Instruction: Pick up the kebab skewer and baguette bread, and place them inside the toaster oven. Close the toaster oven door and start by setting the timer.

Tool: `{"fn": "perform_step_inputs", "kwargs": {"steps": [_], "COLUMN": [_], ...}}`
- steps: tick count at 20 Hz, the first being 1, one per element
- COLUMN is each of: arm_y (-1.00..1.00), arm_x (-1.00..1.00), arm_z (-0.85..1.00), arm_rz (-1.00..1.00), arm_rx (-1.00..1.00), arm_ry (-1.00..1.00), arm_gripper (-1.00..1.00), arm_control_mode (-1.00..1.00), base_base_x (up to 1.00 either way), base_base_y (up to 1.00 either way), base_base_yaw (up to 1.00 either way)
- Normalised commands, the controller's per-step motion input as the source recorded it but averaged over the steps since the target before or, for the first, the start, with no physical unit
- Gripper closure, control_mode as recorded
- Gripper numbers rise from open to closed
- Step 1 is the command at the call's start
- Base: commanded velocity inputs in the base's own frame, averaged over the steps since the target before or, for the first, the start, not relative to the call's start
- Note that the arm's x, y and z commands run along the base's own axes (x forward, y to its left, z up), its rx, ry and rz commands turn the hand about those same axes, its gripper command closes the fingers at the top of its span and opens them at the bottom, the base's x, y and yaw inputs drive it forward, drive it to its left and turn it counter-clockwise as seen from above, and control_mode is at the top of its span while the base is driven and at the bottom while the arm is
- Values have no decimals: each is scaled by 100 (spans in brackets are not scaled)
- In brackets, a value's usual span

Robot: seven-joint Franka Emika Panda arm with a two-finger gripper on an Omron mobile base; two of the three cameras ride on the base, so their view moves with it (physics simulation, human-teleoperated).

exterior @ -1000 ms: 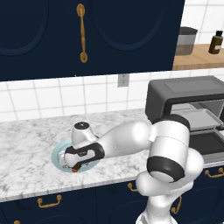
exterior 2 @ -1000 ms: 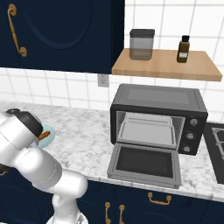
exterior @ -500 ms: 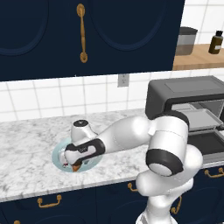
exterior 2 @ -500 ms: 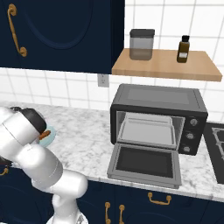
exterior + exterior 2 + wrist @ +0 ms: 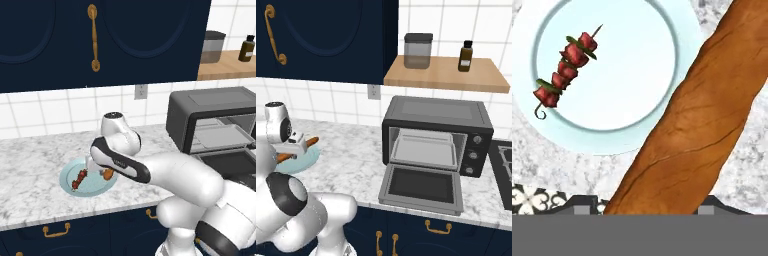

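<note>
in the hand view the baguette bread (image 5: pixel 697 120) runs as a broad brown diagonal close under the camera, starting between the gripper's fingers at the bottom edge, so the gripper (image 5: pixel 657 207) is pinching the loaf and holds it above the counter. behind it the kebab skewer (image 5: pixel 566 67) lies alone on the pale blue plate (image 5: pixel 632 90), tilted, red chunks with green bits, a curled ring at its lower end

the left base view shows what the hand view cannot: the gripper (image 5: pixel 102 169) over the plate's right edge, the loaf's orange end (image 5: pixel 108 174) poking out below the wrist, the skewer (image 5: pixel 79 179) on the plate's left half. the right base view shows the baguette (image 5: pixel 302 146) raised over the plate (image 5: pixel 303 162) and the toaster oven (image 5: pixel 437 136) well to the right, its door (image 5: pixel 421 187) folded down flat, tray inside. a jar and a brown bottle stand on the wooden shelf above; the bottle's label is too small to read
</note>
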Motion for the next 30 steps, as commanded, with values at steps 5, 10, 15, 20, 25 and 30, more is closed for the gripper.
{"fn": "perform_step_inputs", "kwargs": {"steps": [5, 10, 15, 20, 25, 30], "arm_y": [-100, -100, -100, -100, -100, -100], "arm_x": [-20, -29, -42, -30, -24, -7], "arm_z": [94, 49, 10, 1, 6, 0], "arm_rz": [10, 20, 24, 24, 15, 7], "arm_rx": [1, 0, 0, -1, -2, -9], "arm_ry": [-1, -7, -7, -20, -7, 0], "arm_gripper": [100, 100, 100, 100, 100, 100], "arm_control_mode": [-100, -100, -100, -100, -100, -100], "base_base_x": [0, 0, 0, 0, 0, 0], "base_base_y": [0, 0, 0, 0, 0, 0], "base_base_yaw": [0, 0, 0, 0, 0, 0]}}
